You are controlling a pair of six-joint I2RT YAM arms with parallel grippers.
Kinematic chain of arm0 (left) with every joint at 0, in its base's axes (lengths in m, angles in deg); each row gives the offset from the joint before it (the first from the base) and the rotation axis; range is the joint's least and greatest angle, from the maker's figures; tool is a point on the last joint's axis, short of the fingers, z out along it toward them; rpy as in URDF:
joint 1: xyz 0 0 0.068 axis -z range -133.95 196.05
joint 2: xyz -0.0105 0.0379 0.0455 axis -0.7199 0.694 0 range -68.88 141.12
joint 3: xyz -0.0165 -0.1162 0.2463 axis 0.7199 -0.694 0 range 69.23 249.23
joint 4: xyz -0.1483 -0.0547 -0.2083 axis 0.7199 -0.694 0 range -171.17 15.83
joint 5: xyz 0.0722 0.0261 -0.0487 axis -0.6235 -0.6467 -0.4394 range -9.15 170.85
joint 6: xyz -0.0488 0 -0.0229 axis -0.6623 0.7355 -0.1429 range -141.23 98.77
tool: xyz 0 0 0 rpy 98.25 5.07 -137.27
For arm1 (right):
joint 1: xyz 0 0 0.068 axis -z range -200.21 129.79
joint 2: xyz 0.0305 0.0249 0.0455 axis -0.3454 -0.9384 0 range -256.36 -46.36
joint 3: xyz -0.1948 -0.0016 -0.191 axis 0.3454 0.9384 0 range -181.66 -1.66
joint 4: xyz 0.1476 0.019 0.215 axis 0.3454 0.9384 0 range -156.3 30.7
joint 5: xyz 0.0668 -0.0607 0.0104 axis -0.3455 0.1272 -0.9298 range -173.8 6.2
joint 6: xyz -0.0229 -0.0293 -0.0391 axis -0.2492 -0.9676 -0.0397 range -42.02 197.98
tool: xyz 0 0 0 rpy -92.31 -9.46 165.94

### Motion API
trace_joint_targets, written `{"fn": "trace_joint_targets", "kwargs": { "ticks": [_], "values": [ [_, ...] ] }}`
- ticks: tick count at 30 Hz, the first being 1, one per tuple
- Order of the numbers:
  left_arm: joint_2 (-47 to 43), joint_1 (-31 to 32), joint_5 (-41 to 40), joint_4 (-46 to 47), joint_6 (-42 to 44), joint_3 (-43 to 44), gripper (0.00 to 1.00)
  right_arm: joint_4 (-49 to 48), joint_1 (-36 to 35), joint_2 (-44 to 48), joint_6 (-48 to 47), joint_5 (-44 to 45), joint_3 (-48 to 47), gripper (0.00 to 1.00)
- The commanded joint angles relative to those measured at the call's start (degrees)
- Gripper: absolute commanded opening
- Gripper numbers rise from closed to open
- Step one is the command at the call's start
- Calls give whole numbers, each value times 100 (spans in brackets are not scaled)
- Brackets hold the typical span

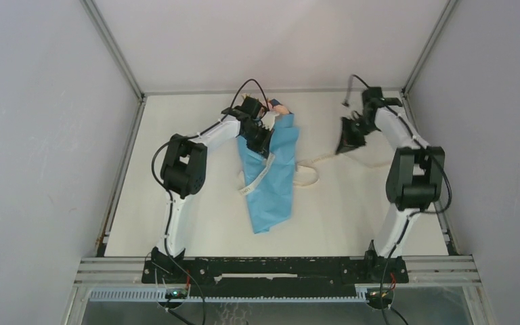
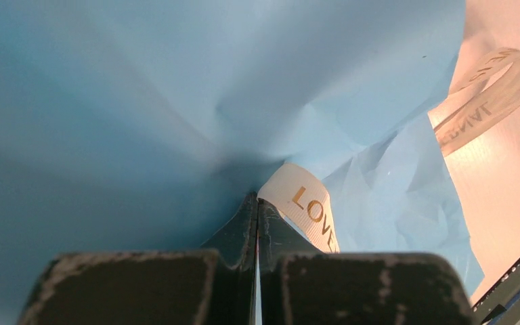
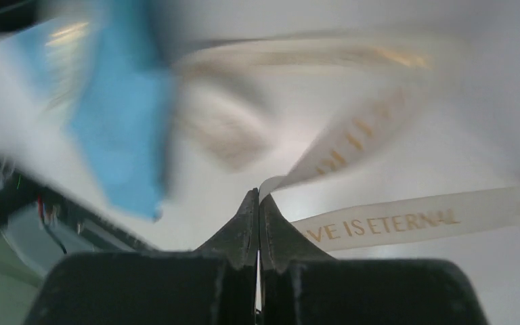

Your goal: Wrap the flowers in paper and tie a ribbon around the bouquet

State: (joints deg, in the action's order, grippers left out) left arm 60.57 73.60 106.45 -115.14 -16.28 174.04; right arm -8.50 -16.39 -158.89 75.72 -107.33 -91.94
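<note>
- The bouquet [image 1: 271,183], a tapering light-blue paper cone, lies on the white table [image 1: 176,223] between the 2 arms. Its narrow end points toward the arm bases and its wide end toward the far wall.
- Contents of the cone: the flowers [image 1: 281,108], pink and peach blooms, show at the wide end. Any stems are hidden inside the cone.
- The ribbon [image 3: 379,223], a long narrow cream-white fabric strip with gold lettering, lies across the cone. It forms 1 loop on the table just right of the cone, then rises to the right gripper [image 3: 258,196].
- The left gripper [image 2: 257,203] has its fingers pressed together, tips against the blue paper [image 2: 142,101] near the wide end. The ribbon emerges directly beside the tips; whether it is clamped cannot be told.
- The right gripper has its fingers pressed together, pinching the ribbon above the table, well apart from the cone. The right wrist view is motion-blurred.
</note>
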Motion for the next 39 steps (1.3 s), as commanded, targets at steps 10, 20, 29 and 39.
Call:
{"fn": "trace_joint_targets", "kwargs": {
  "ticks": [10, 20, 29, 39],
  "values": [
    [-28, -145, -82, 99, 73, 397, 0, -4022, -3652, 3752, 131, -4320, 1213, 0],
    [-125, -214, -138, 56, 166, 339, 0, -5883, -3691, 1577, 2130, -3222, 1838, 0],
    [-245, -293, -273, 41, 261, 203, 0, -7492, -2632, 1044, 3433, -2822, 1969, 0],
    [-576, -309, -320, -137, 367, 244, 0, -7985, -2184, 140, 4358, -1207, 1882, 0]
  ]
}}
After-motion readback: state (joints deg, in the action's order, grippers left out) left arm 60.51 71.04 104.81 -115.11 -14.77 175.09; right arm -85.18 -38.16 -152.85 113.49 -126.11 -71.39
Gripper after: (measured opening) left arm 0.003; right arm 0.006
